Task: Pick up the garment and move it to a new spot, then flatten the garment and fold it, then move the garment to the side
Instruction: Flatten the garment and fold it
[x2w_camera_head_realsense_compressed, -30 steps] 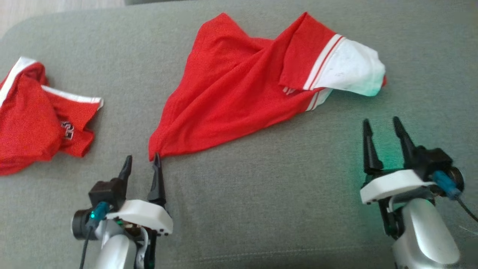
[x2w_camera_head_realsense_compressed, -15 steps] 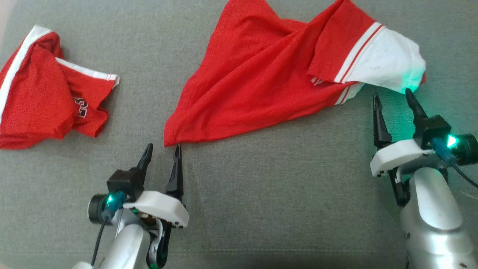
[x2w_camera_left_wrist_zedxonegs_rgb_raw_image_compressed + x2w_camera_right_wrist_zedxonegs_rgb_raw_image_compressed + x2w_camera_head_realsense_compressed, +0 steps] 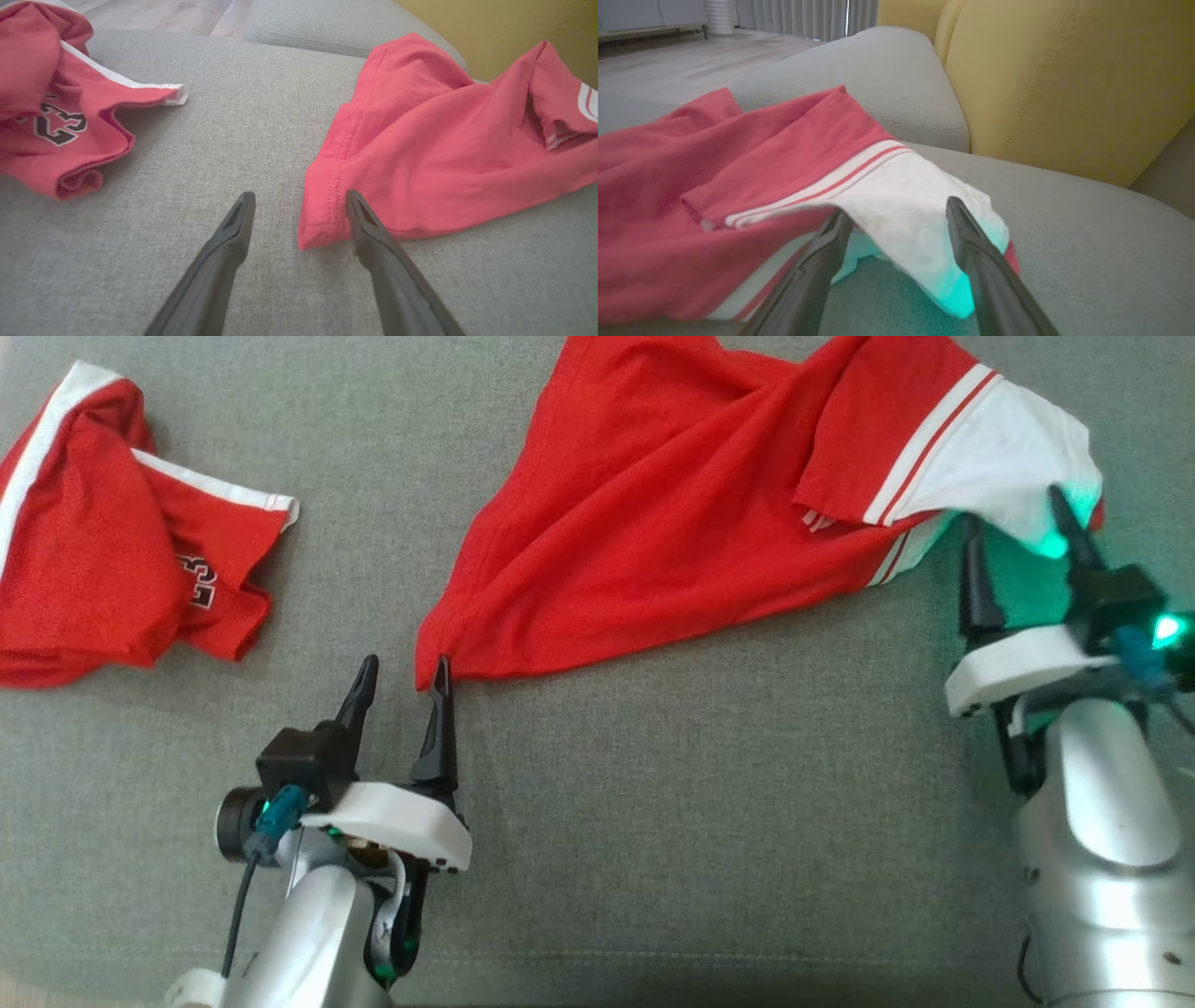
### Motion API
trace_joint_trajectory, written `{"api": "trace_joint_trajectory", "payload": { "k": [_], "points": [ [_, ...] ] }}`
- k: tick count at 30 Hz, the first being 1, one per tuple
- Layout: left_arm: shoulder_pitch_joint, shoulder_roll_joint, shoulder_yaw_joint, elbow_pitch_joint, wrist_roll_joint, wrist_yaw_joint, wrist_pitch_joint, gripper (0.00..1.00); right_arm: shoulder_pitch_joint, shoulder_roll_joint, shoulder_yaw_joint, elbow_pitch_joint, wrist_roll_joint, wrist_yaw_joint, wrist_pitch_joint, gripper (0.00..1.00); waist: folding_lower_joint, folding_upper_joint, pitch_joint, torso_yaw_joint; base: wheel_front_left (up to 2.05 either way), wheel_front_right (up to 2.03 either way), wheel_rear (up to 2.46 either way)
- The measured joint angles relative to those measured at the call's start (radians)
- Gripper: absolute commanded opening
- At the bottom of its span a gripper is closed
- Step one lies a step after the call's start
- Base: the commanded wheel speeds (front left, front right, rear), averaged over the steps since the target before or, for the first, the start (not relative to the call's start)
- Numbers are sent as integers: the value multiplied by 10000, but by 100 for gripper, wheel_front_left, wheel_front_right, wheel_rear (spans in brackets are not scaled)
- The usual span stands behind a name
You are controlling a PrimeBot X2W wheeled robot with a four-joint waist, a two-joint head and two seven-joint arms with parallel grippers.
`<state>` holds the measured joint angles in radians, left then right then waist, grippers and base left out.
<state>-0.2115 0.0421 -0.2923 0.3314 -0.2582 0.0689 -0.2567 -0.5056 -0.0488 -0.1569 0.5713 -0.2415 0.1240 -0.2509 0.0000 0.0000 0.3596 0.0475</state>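
Grey fabric sofa cushion (image 3: 709, 821) holds your crumpled red-and-white cloth garment (image 3: 672, 523): unflattened, unfolded. Left gripper (image 3: 406, 661) and right gripper (image 3: 1013, 506), jaws spread, straddle its corners.

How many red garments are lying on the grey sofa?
2. The crumpled garment with a printed number lies at the far left, partly cut off by the picture's edge. The larger garment with a white end is spread from the centre to the right.

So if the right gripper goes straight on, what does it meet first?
The white end of the garment, which seems to lie right between the open fingers of the right gripper.
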Motion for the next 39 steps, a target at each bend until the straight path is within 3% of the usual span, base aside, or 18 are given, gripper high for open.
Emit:
{"api": "trace_joint_trajectory", "payload": {
  "k": [2,3,6,14,20,27,33,39],
  "points": [
    [-1,0,-13,-4,0,-27,0,100,-34,-2,-63,-291,186,0,0,94,0,0,16,5,0,0,0],
    [-1,0,-13,-8,-2,-42,0,100,-34,-2,-59,-443,217,0,0,80,0,0,22,1,0,0,0],
    [-1,-2,-19,-10,-2,-42,0,100,-34,-2,-67,-573,215,0,0,0,0,0,10,-22,0,0,0],
    [-1,-2,-136,123,-52,-40,0,100,-240,-4,-222,-136,-153,0,0,0,0,0,-31,-16,0,0,0],
    [20,-2,-104,194,-86,-42,0,100,-773,-56,-765,-918,-136,0,0,0,0,0,-306,-88,0,0,0],
    [423,2,-213,337,-88,-46,0,100,-1279,-869,-807,-1532,48,0,-2,0,0,0,-948,-439,0,0,0],
    [572,2,-485,401,-90,-44,0,100,-1298,-1252,-268,-1521,382,0,100,0,0,0,-1279,-608,0,0,0],
    [592,6,-809,430,-90,-88,0,100,-2222,-1875,719,-1260,477,0,683,0,0,0,-1054,-280,0,0,0]
  ]
}}
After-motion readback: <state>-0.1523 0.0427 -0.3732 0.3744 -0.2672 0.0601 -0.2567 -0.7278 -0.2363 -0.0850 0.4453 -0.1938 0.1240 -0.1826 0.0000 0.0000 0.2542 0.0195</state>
